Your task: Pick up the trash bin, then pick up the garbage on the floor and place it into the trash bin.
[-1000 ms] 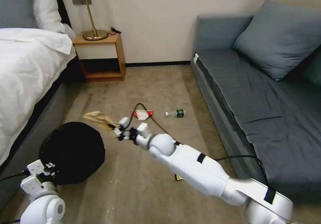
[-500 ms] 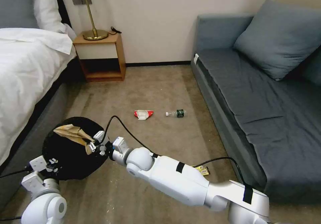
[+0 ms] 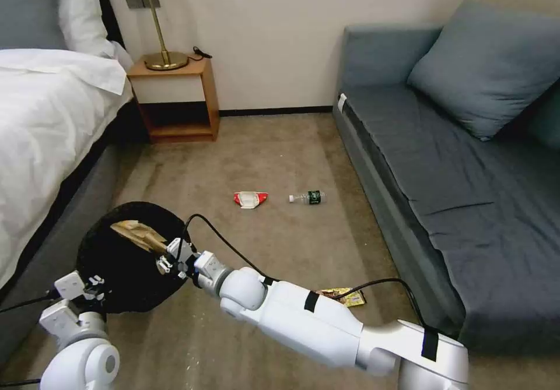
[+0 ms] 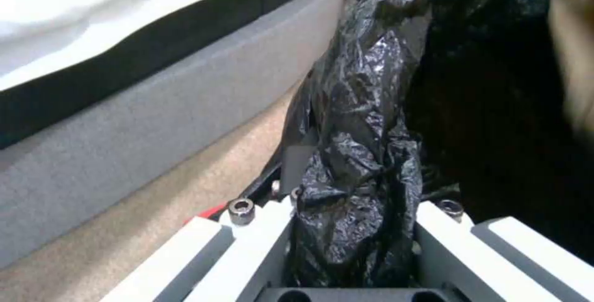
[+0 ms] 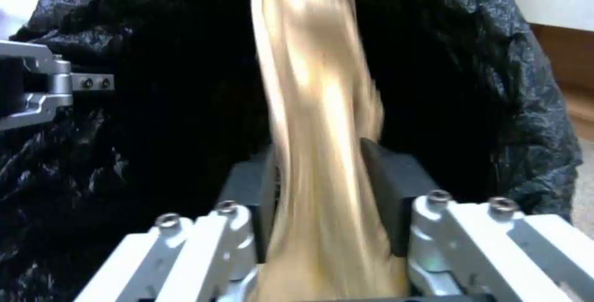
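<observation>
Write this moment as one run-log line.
left gripper: shut on trash bin | right gripper: opening to release paper scrap, over bin mouth

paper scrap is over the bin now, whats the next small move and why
Probably keep opening the right gripper and let go. It is releasing the tan paper scrap, which already hangs over the black-lined mouth of the trash bin, so it should drop inside. The left gripper grips the bin's bagged rim. The red-and-white packet, bottle and gold wrapper remain on the carpet.
</observation>
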Tool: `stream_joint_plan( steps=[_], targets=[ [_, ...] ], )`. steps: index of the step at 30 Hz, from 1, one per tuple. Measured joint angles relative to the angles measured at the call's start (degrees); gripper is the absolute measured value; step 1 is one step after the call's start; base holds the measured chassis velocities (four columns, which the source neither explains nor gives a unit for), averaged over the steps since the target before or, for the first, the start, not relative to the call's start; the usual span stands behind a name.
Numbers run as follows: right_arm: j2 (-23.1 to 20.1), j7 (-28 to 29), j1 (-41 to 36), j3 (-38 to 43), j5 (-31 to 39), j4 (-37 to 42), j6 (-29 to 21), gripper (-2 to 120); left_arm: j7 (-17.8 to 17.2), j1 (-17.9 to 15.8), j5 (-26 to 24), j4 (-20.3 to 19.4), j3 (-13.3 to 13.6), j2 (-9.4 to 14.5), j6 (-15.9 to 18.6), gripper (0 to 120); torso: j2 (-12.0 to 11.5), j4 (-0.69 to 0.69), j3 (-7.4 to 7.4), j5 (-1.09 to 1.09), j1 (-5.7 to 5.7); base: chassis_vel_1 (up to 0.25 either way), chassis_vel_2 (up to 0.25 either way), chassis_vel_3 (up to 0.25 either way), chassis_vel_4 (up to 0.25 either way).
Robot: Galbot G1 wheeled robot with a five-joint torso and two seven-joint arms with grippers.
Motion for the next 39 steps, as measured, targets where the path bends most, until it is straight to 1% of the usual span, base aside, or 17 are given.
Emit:
stream_joint_plan(
  steps=[3, 4, 6, 7, 9, 11, 12, 14, 16, 17, 20, 26, 29, 30, 31, 35, 39],
  targets=[
    [0.0, 0.0, 0.0, 0.1, -0.2, 0.0, 0.1, 47, 0.0, 0.1, 0.0, 0.0, -0.1, 0.0, 0.0, 1, 0.0, 0.00, 0.00, 0.00, 0.00, 0.000, 0.000, 0.000, 0.000],
    [0.0, 0.0, -0.1, 0.3, -0.3, 0.0, 0.3, 56, 0.0, 0.1, 0.0, 0.1, -0.1, 0.0, 0.0, 1, 0.0, 0.00, 0.00, 0.00, 0.00, 0.000, 0.000, 0.000, 0.000],
    [-0.2, 0.0, -0.3, 0.7, -0.7, 0.0, 0.6, 64, 0.0, 0.1, 0.0, 0.4, -0.1, -0.1, -0.1, 1, 0.0, 0.00, 0.00, 0.00, 0.00, 0.000, 0.000, 0.000, 0.000],
    [-0.2, 0.0, -0.3, 0.7, -0.7, 0.0, 0.6, 64, 0.0, 0.1, 0.0, 0.4, -0.1, -0.1, -0.1, 1, 0.0, 0.00, 0.00, 0.00, 0.00, 0.000, 0.000, 0.000, 0.000],
    [-0.6, 0.0, -0.5, 0.8, -1.3, 0.3, 0.8, 74, 0.0, 0.1, 0.0, 0.6, -0.1, -0.1, -0.2, 1, 0.0, 0.00, 0.00, 0.00, 0.00, 0.000, 0.000, 0.000, 0.000],
    [-2.3, -0.1, -1.0, 1.2, -2.1, 1.9, 0.9, 82, 0.0, -0.1, 0.1, 1.2, -0.1, -0.2, -0.4, 1, 0.0, 0.01, 0.00, 0.01, 0.00, 0.000, 0.000, 0.000, 0.000],
    [-2.3, -0.1, -1.0, 1.2, -2.1, 1.9, 0.9, 82, 0.0, -0.1, 0.1, 1.2, -0.1, -0.2, -0.4, 1, 0.0, 0.01, 0.00, 0.01, 0.00, 0.000, 0.000, 0.000, 0.000],
    [-4.0, -0.3, -1.9, 2.1, -3.8, 3.0, 1.1, 92, 0.0, -0.3, 0.1, 1.7, -0.1, -0.1, -0.5, 1, 0.0, 0.01, 0.00, 0.01, 0.00, 0.000, 0.000, 0.000, 0.000],
    [-7.3, -0.9, -3.8, 3.5, -6.3, 4.0, 2.1, 99, -0.1, -0.2, 0.1, 2.1, -0.2, 0.1, -0.7, 1, 0.0, 0.00, 0.00, 0.01, 0.00, 0.000, 0.000, 0.000, 0.000],
    [-7.3, -0.9, -3.8, 3.5, -6.3, 4.0, 2.1, 99, -0.1, -0.2, 0.1, 2.1, -0.2, 0.1, -0.7, 1, 0.0, 0.00, 0.00, 0.01, 0.00, 0.000, 0.000, 0.000, 0.000],
    [-12.0, -1.8, -6.7, 6.3, -10.2, 5.2, 4.6, 100, -0.1, -0.2, 0.1, 2.3, -0.3, 0.3, -0.8, 1, 0.0, 0.00, 0.00, 0.03, 0.00, 0.000, 0.000, 0.000, 0.000],
    [-17.0, -3.6, -10.9, 11.9, -14.6, 5.5, 7.0, 100, -0.1, -0.5, 0.3, 2.4, 0.0, 0.1, -0.8, 1, 0.0, 0.00, 0.00, 0.03, 0.00, 0.000, 0.000, 0.000, 0.000],
    [-21.0, -4.6, -16.1, 18.2, -17.1, 4.5, 7.8, 100, -0.1, -0.8, 0.9, 2.5, 0.3, -0.2, -0.8, 1, 0.0, 0.00, 0.00, 0.02, 0.00, 0.000, 0.000, 0.000, 0.000],
    [-23.9, -5.9, -20.8, 22.9, -20.0, 2.5, 9.2, 100, -0.2, -1.3, 1.4, 2.5, 0.5, -0.3, -0.7, 1, 0.0, -0.01, 0.00, 0.03, 0.00, 0.000, 0.000, 0.000, 0.000],
    [-23.9, -5.9, -20.8, 22.9, -20.0, 2.5, 9.2, 100, -0.2, -1.3, 1.4, 2.5, 0.5, -0.3, -0.7, 1, 0.0, -0.01, 0.00, 0.03, 0.00, 0.000, 0.000, 0.000, 0.000],
    [-28.5, -10.4, -27.0, 28.4, -22.7, 1.8, 10.7, 100, -0.2, -1.5, 1.9, 2.5, 0.7, -0.4, -0.6, 1, 0.0, -0.01, -0.01, 0.03, 0.00, 0.000, 0.000, 0.000, 0.000],
    [-29.8, -11.4, -29.4, 30.4, -23.6, 1.7, 11.6, 100, -0.2, -1.4, 2.0, 2.6, 0.7, -0.4, -0.7, 1, 0.0, -0.01, -0.01, 0.02, 0.00, 0.000, 0.000, 0.000, 0.000]
  ],
)
